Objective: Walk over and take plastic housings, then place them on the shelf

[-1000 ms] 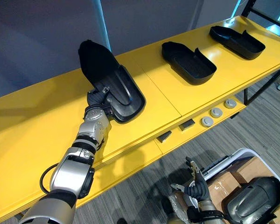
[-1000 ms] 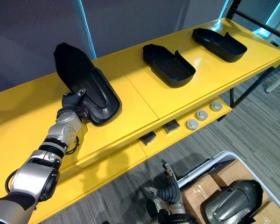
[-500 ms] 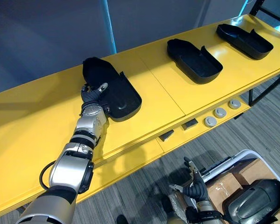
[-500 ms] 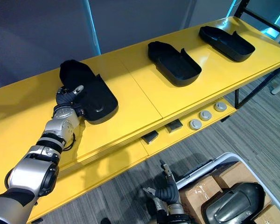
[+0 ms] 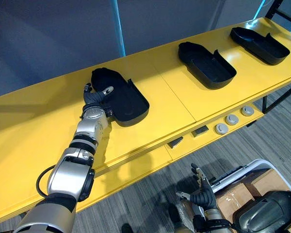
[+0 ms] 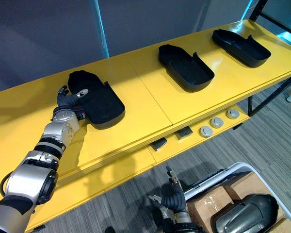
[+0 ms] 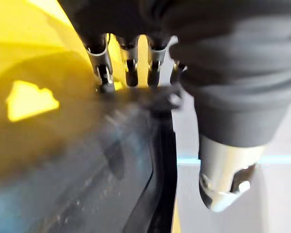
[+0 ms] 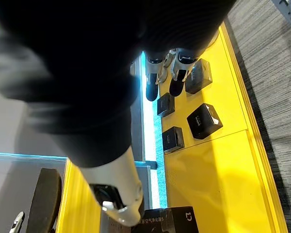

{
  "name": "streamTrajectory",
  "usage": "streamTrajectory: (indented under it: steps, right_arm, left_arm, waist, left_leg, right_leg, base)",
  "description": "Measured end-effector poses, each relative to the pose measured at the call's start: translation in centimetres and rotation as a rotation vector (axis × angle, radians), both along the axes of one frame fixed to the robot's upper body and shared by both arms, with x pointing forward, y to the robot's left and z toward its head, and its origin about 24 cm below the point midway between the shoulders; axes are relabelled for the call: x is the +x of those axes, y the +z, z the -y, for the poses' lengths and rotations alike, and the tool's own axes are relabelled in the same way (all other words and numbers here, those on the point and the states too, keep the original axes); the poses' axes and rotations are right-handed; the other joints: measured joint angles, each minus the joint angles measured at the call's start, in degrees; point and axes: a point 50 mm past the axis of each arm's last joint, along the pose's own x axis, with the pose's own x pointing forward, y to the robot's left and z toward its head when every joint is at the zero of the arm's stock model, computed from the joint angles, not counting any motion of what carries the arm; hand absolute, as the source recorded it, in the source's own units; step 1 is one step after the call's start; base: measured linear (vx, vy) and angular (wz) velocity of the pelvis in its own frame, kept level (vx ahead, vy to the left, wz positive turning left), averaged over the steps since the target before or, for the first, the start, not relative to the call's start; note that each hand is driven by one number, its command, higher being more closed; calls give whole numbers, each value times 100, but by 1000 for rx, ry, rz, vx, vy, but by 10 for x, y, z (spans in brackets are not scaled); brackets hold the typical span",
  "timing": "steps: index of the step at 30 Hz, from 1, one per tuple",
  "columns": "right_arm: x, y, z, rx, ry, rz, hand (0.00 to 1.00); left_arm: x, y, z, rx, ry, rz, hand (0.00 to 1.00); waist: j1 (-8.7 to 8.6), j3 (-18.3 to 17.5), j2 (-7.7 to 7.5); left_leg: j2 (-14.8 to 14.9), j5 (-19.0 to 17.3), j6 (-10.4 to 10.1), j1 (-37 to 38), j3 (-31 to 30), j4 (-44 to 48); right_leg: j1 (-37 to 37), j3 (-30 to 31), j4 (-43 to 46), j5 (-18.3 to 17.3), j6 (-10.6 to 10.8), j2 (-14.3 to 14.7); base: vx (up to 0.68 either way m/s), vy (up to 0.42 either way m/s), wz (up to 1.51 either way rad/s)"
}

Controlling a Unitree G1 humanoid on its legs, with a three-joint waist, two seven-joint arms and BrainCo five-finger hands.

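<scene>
Lowered from its tilt, the nearest housing (image 5: pixel 127 99) now lies flat on the yellow shelf (image 5: pixel 34 131), its left side against my left hand (image 5: pixel 93 98), fingers straightened, thumb off the rim. Beyond it to the right sit the second housing (image 5: pixel 206 59) and the third housing (image 5: pixel 260 44). My right hand (image 5: pixel 202 197) hangs low, relaxed.

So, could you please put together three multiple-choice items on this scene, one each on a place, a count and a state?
1. Where is the left hand? A. on the floor B. at the leftmost housing's left side C. on a cardboard box
2. How many black housings lie on the yellow shelf? A. one B. three C. five
3. How is the right hand? A. open, empty B. shut on a housing C. shut on a box
Answers: 1 B, its straight fingers touch that housing's rim; 2 B, counting the middle housing and the right housing too; 3 A, its fingers are spread and hold nothing.
</scene>
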Motion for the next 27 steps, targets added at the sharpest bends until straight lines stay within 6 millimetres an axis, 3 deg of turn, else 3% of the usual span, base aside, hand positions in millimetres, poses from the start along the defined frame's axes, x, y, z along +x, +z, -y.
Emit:
streamTrajectory:
  steps: [5,8,9,10,13,16,18,19,21,24,27]
  right_arm:
    - [-2,4,-7,-13,63,18,0]
    - [-4,27,-14,-49,132,163,0]
    - [-5,41,-16,-58,148,244,100]
    - [-7,53,-16,-60,156,318,100]
    - [-8,65,-14,-56,153,393,100]
    - [-5,68,-11,-74,148,413,100]
    - [6,74,-5,-106,116,452,100]
    - [10,75,-4,-116,105,462,100]
    - [30,75,2,-157,60,480,100]
    - [58,76,6,-172,17,480,100]
    - [79,79,1,-167,11,485,100]
  left_arm:
    - [-1,5,-3,154,45,12,0]
    - [-8,23,-9,399,193,90,0]
    - [-13,30,-11,490,259,128,0]
    - [-16,37,-13,555,310,161,0]
    - [-31,51,-12,611,407,274,0]
    - [-65,61,1,618,467,486,0]
    - [-99,45,10,574,498,589,0]
    - [-106,37,11,559,504,593,0]
    - [-134,-2,19,500,489,559,0]
    - [-167,-44,29,410,392,506,0]
    - [-195,-53,41,300,232,572,0]
  waist:
    - [8,-2,1]
    - [-5,-3,0]
    - [-6,-7,-1]
    - [-2,-43,-1]
    - [11,-197,-6]
    - [57,-343,6]
    - [176,-520,22]
    - [214,-565,26]
    - [357,-673,61]
    - [588,-719,138]
    - [776,-760,217]
  left_leg:
    - [3,1,-1,114,8,-22]
    - [5,1,-1,133,14,-27]
    - [9,1,-2,163,20,-38]
    - [12,0,-3,187,19,-51]
    - [-4,16,-17,197,0,-105]
    - [8,69,-27,306,-65,-243]
    - [11,96,-26,334,-152,-292]
    - [4,110,-23,334,-174,-310]
    - [-37,178,-8,276,-341,-347]
    - [-76,256,8,156,-490,-362]
    - [-90,336,14,1,-622,-374]
  right_leg:
    - [111,2,-28,2,-4,2]
    - [130,5,-37,7,-9,3]
    - [165,4,-52,10,-12,6]
    - [187,0,-59,10,-13,9]
    - [192,-29,-57,11,-12,30]
    - [278,-161,-66,10,-11,51]
    - [334,-309,-65,7,-9,54]
    - [338,-321,-66,5,-8,51]
    - [360,-486,-64,-32,29,4]
    - [332,-644,-55,-57,33,-44]
    - [245,-793,-49,-50,23,-66]
  base:
    - [0,0,0]
    - [0,0,0]
    - [0,0,0]
    - [0,0,0]
    - [26,11,2]
    - [40,8,12]
    - [25,9,20]
    - [10,9,19]
    - [-20,13,34]
    - [-52,14,34]
    - [-50,16,25]
